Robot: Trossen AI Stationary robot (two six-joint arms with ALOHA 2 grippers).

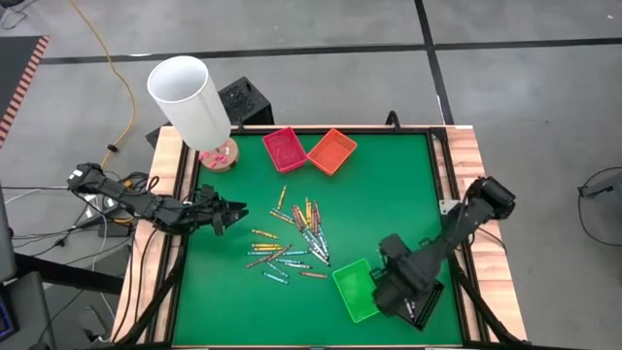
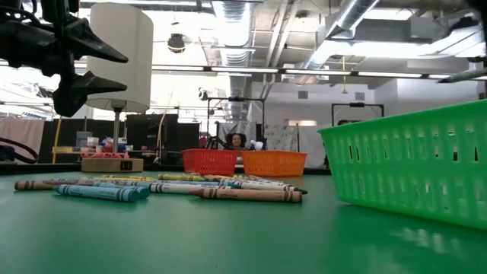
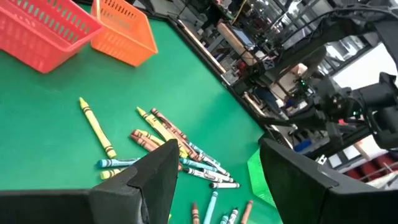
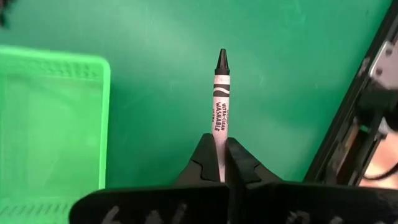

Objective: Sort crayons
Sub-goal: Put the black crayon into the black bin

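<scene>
Crayons [image 1: 292,243] mid-mat, one [image 4: 220,99] in right end effector [image 4: 222,163] beside green basket [image 4: 50,124]

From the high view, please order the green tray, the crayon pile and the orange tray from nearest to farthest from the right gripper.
1. Green tray: right beside the right gripper, on its left-arm side.
2. Crayon pile: mid-table, farther toward the left arm.
3. Orange tray: at the table's far edge, next to the red tray.

Lab or workshop: exposed ceiling ducts [image 2: 236,15], equipment racks [image 3: 249,56], taped concrete floor [image 1: 525,87], cables.
</scene>
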